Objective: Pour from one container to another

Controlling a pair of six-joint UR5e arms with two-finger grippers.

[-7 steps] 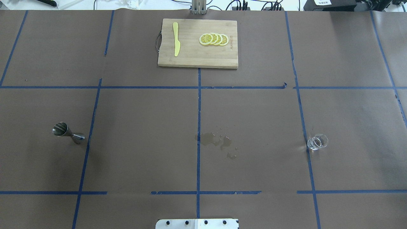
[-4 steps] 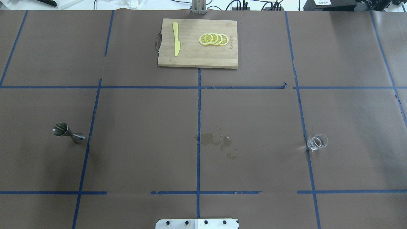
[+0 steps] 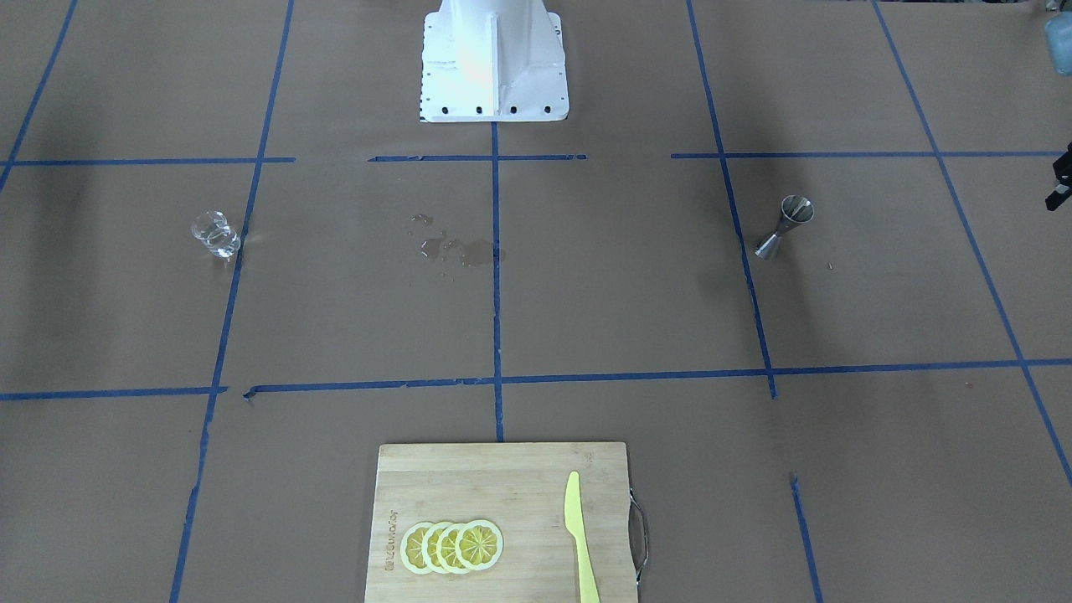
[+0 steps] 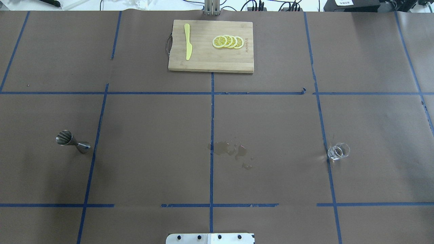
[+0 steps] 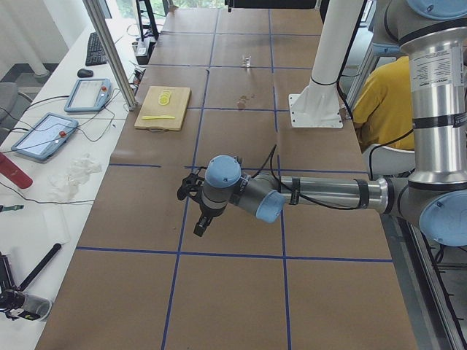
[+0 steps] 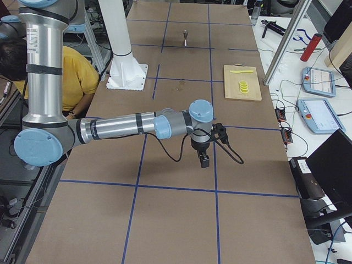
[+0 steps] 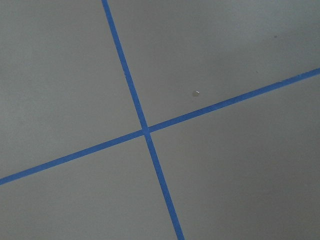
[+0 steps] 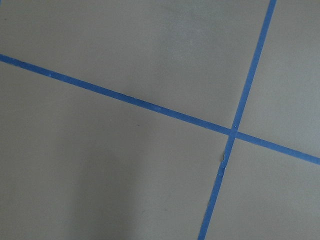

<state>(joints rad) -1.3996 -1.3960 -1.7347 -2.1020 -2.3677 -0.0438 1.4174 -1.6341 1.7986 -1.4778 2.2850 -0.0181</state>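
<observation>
The small clear glass cup [image 4: 338,151] is standing upright at the right middle of the overhead view, right beside a blue tape line [image 4: 323,135], with nothing touching it. The steel jigger [image 4: 73,142] is standing on one cone at the left middle of that view, just left of another tape line and well apart from the cup. Between them, near the centre of the brown-papered counter [image 4: 152,135], a small wet patch [image 4: 229,149] is showing as a darker stain with a few drops beside it.

At the top centre of the overhead view a bamboo cutting board [image 4: 210,62] is lying flat, carrying a yellow knife [image 4: 187,42] on its left part and a fanned row of lemon slices [image 4: 228,41] on its right part.

Both arms are reaching out low over the ends of the counter, far from the cup and the jigger. The left gripper [image 5: 198,227] is hanging near the centre of the left side view and the right gripper [image 6: 204,161] near the centre of the right side view; whether either pair of jaws is open or closed cannot be told from these angles. Each wrist camera is showing only brown paper with two crossing blue tape lines

A person in a yellow shirt [image 5: 387,102] is sitting behind the robot's white base [image 3: 492,59]
</observation>
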